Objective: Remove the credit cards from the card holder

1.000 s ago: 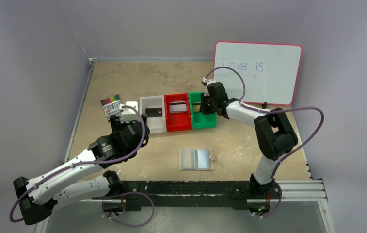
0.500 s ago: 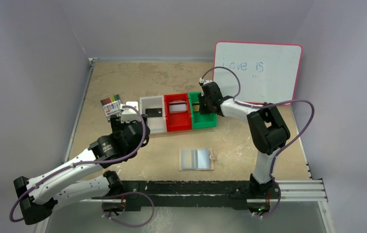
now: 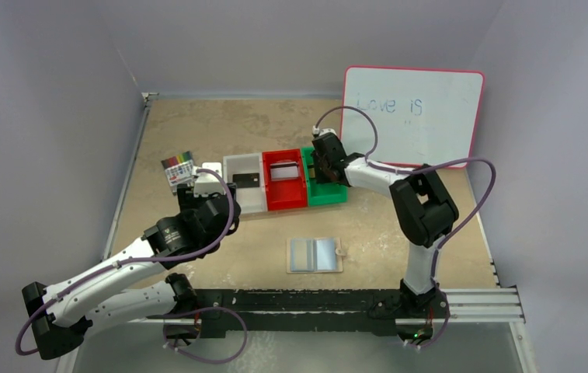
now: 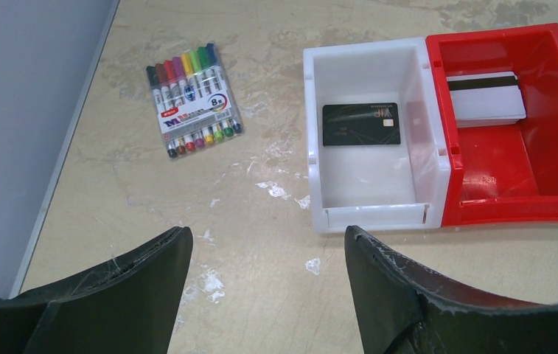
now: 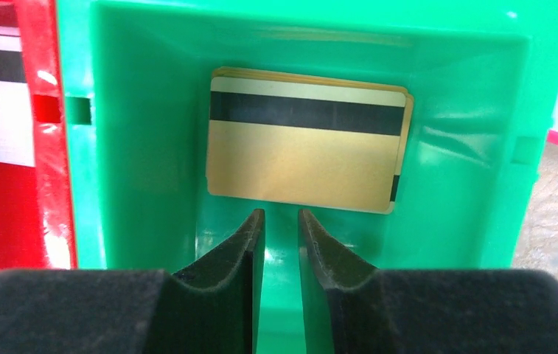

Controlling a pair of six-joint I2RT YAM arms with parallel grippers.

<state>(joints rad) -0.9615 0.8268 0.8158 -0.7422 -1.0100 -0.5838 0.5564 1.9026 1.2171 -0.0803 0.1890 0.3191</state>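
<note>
The card holder (image 3: 314,255) lies open on the table, pale blue inside, apart from both grippers. A black card (image 4: 360,124) lies in the white bin (image 4: 357,210). A silver-grey card (image 4: 486,103) lies in the red bin (image 4: 497,177). A gold card with a dark stripe (image 5: 305,151) lies flat in the green bin (image 5: 150,147), with a second gold edge under it. My right gripper (image 5: 281,214) hangs over the green bin, jaws a narrow gap apart and empty. My left gripper (image 4: 267,232) is wide open and empty in front of the white bin.
A pack of coloured markers (image 4: 191,99) lies left of the white bin. A whiteboard (image 3: 422,116) leans at the back right. The three bins (image 3: 284,198) stand in a row mid-table. Walls close the left, back and right sides.
My right gripper has shifted a little to the left over the green bin. The left arm, the cards and the card holder have not moved.
</note>
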